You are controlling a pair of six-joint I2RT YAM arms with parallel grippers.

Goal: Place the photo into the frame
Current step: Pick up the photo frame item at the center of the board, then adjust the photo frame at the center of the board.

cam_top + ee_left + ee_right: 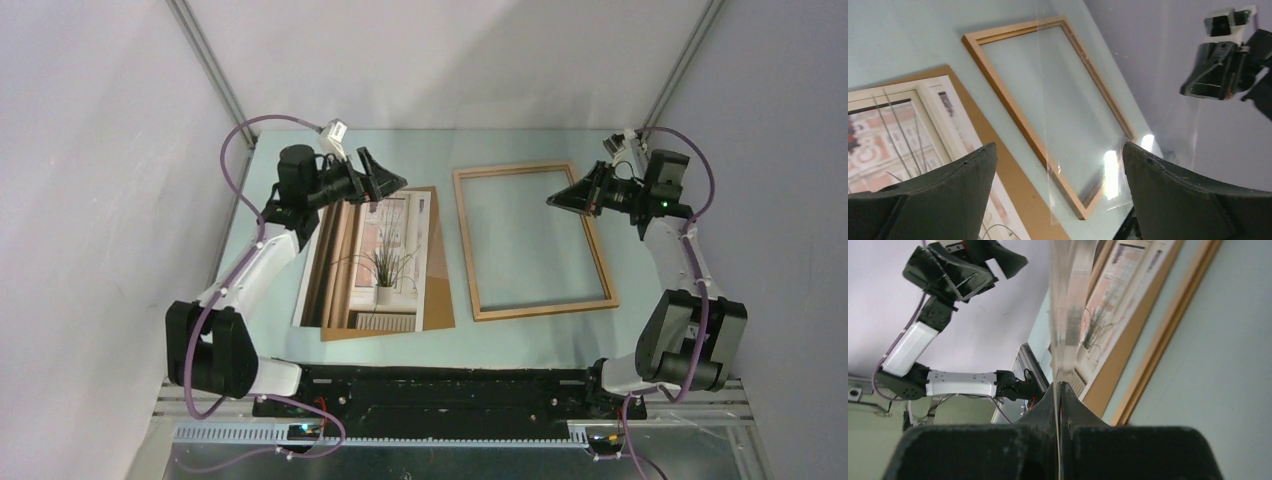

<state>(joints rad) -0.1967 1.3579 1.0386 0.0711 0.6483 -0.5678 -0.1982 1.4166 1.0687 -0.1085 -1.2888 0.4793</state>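
Note:
The photo of a potted grassy plant lies face up on a plain brown backing board at the left of the table. The thin wooden frame lies flat to its right and holds nothing. My right gripper hovers over the frame's far right part and is shut on the edge of a clear transparent pane, seen edge-on in the right wrist view. My left gripper is open and empty above the photo's far edge. In its wrist view the pane hangs over the frame.
Grey walls close in the pale green table at the back and sides. A black rail with the arm bases runs along the near edge. The left arm shows in the right wrist view.

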